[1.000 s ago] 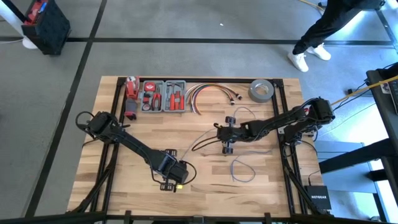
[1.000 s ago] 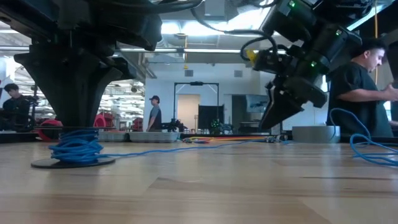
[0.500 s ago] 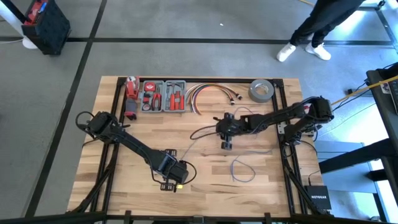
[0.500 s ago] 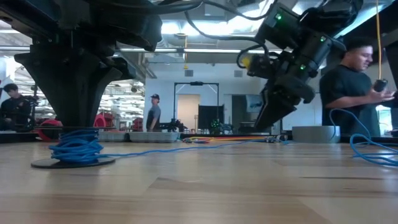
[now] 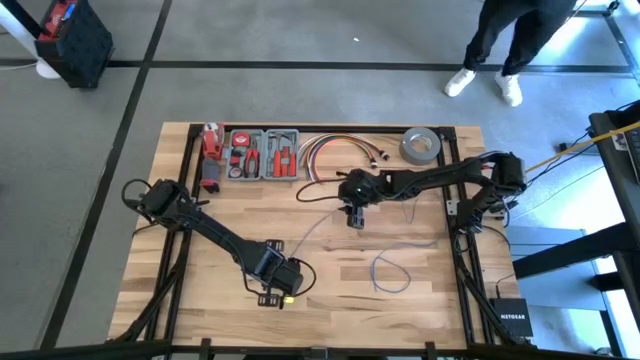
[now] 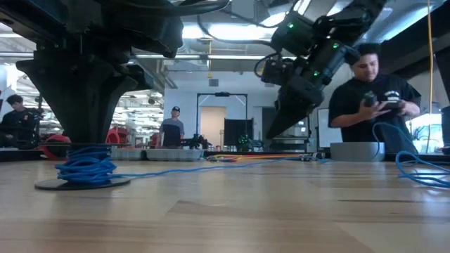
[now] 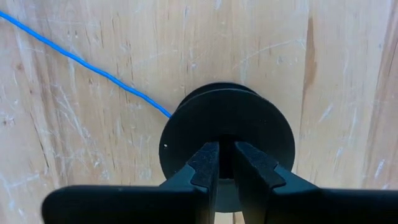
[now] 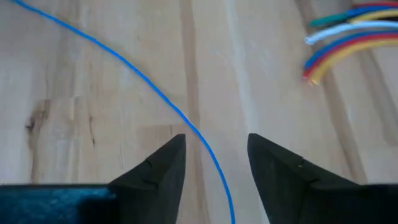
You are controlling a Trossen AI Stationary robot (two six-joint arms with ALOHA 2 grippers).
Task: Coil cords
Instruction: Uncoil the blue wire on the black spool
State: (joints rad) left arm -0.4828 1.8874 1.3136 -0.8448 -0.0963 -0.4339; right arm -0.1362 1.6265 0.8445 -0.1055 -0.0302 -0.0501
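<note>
Several cords are visible, one of them a thin blue wire (image 8: 155,93) running between the right gripper's (image 8: 214,155) spread fingers, partly wound on the black disc (image 7: 227,140) that the left gripper's (image 7: 225,163) near-closed fingers pinch.

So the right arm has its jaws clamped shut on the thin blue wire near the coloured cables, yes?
Not quite. The right gripper is near the red, yellow and white cables, but its jaws stand open, with the thin blue wire running on the wooden table between them, unclamped. The right wrist view shows it.
</note>
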